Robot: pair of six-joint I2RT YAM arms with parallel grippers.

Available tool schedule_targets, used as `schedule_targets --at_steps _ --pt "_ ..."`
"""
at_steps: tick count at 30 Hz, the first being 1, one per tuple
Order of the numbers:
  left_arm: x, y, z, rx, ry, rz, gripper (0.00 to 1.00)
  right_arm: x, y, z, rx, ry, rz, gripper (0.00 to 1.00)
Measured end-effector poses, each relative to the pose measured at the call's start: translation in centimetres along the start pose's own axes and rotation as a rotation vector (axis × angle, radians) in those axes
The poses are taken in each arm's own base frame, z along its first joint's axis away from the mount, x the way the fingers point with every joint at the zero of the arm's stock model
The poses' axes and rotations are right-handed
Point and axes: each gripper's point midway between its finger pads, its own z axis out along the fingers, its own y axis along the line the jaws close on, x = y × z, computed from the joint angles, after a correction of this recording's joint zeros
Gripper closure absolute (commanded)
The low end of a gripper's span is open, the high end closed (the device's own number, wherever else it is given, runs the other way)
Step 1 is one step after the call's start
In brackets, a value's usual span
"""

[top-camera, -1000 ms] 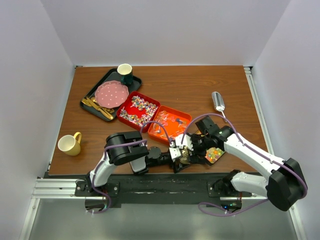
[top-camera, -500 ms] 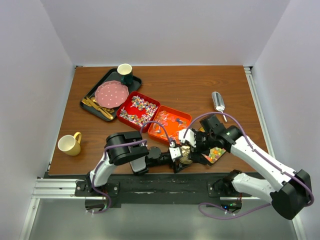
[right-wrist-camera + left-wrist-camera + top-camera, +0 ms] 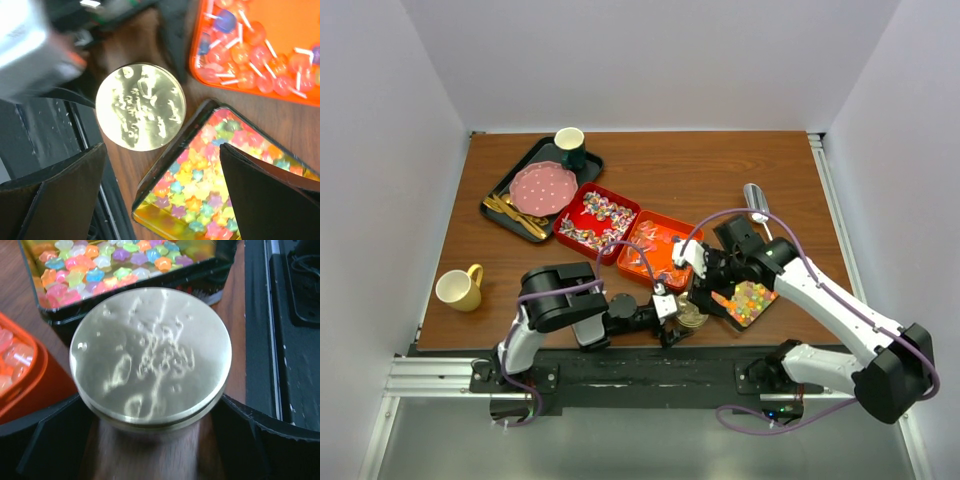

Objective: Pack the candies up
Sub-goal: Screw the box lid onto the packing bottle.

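Three lots of candies are sitting on the counter. Star-shaped ones are filling a black tin near the near edge, right of centre. Ones on sticks are lying in an orange tray just behind it. Wrapped ones are lying in a red tray that is touching the orange tray's left side. A jar with a gold lid is standing on the counter just beside the tin's left side. The left jaws are standing wide on either side of the jar. The right jaws are hanging wide above the lid and tin, holding nothing. A scoop is lying toward the right edge, and a yellow mug is standing near the left edge.
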Motion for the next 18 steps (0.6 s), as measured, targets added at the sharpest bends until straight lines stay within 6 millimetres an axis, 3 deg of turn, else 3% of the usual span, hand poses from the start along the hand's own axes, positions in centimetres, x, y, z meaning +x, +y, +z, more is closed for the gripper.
schedule_targets --at_steps 4,18 --pt "0.2 0.0 -1.1 -0.007 0.017 0.005 0.00 -0.1 -1.2 0.0 0.059 0.030 0.089 0.01" --pt "0.1 0.1 -1.3 -0.011 0.076 0.002 0.00 1.1 -4.1 -0.9 0.276 0.086 0.286 0.01"
